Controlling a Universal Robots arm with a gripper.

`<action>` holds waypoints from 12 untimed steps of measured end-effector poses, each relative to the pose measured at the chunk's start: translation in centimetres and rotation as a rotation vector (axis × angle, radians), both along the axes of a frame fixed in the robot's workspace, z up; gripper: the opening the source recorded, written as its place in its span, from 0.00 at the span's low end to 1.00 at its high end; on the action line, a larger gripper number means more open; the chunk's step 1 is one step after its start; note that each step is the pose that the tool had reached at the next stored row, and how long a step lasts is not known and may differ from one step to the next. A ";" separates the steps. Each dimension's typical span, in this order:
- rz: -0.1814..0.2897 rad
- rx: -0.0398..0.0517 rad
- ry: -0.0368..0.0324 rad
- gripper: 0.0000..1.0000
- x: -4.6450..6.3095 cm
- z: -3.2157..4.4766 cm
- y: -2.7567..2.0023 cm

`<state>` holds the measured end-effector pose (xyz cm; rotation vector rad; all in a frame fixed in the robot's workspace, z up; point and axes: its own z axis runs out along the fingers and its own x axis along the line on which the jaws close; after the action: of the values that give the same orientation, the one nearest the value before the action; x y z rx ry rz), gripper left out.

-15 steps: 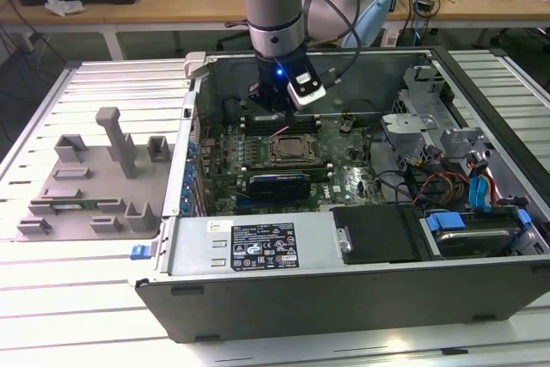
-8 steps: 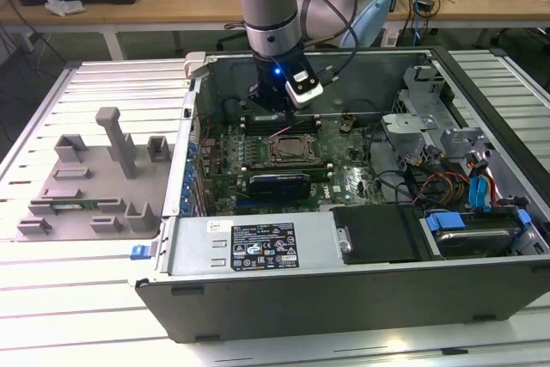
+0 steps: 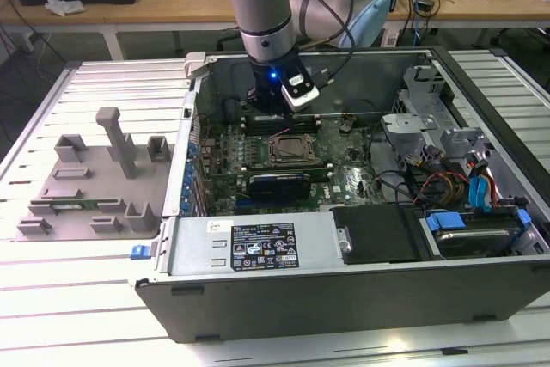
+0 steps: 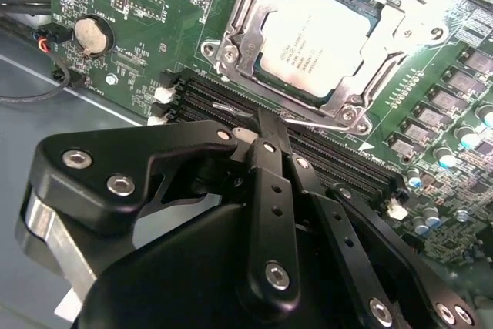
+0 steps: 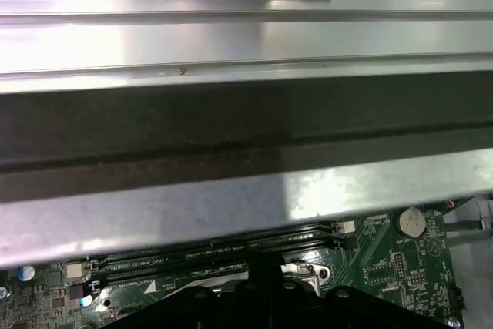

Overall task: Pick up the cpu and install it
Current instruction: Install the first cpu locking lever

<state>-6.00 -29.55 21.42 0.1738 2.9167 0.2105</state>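
The cpu, a pale silver square, lies flat inside the metal-framed socket on the green motherboard. In the exterior view the socket sits mid-board inside the open computer case. My gripper hangs just beside the socket's edge, over the black memory slots, and it is shut with nothing seen between its black fingers. A thin wire lever of the socket runs right by the fingertips. In the exterior view the gripper is low inside the case near the back wall. The first wrist view has the gripper above the same slots.
Black memory slots and a coin battery lie near the socket. The case's grey back wall stands close. Cables and drive bays crowd the exterior view's right. A grey fixture tray lies left of the case.
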 end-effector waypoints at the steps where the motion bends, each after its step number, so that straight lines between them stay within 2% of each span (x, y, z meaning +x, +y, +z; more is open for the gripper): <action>1: 0.000 0.0001 -0.0029 0.11 0.0 -0.11 0.00; 12: -0.050 0.0017 -0.0061 0.11 0.0 -0.57 0.26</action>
<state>-6.05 -29.29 20.85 0.2450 2.9024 0.2052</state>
